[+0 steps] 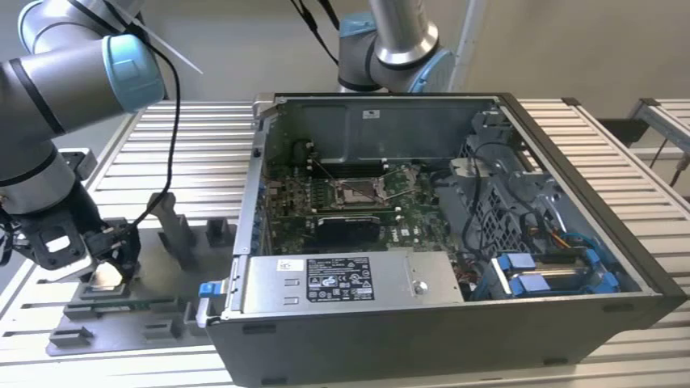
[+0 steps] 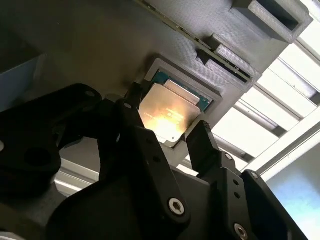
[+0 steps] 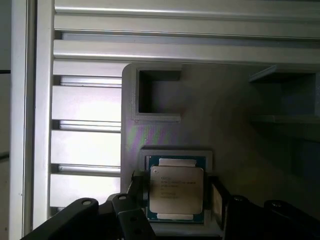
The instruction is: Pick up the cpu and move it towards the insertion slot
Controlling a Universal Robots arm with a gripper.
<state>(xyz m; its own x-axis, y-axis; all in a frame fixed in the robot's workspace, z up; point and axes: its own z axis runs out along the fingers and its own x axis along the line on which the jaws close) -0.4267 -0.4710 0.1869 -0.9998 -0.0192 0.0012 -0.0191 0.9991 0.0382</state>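
We see a robotics lab bench: industrial arm [image 1: 65, 81], slotted aluminium table [image 1: 194, 129], open PC case [image 1: 431, 339] with bare motherboard [image 1: 405, 233], grey printed fixture tray [image 1: 140, 311].

Exterior view: soft, even daylight; ribbed silvery metal bench [image 1: 615, 153] bright, inside of the open grey computer case [image 1: 367, 121] shaded.
Second wrist view: warm glare on the silvery square cpu [image 2: 167, 112]; bench slats blown out white.
First wrist view: grey plastic tray [image 3: 215, 115] dim, in shadow.
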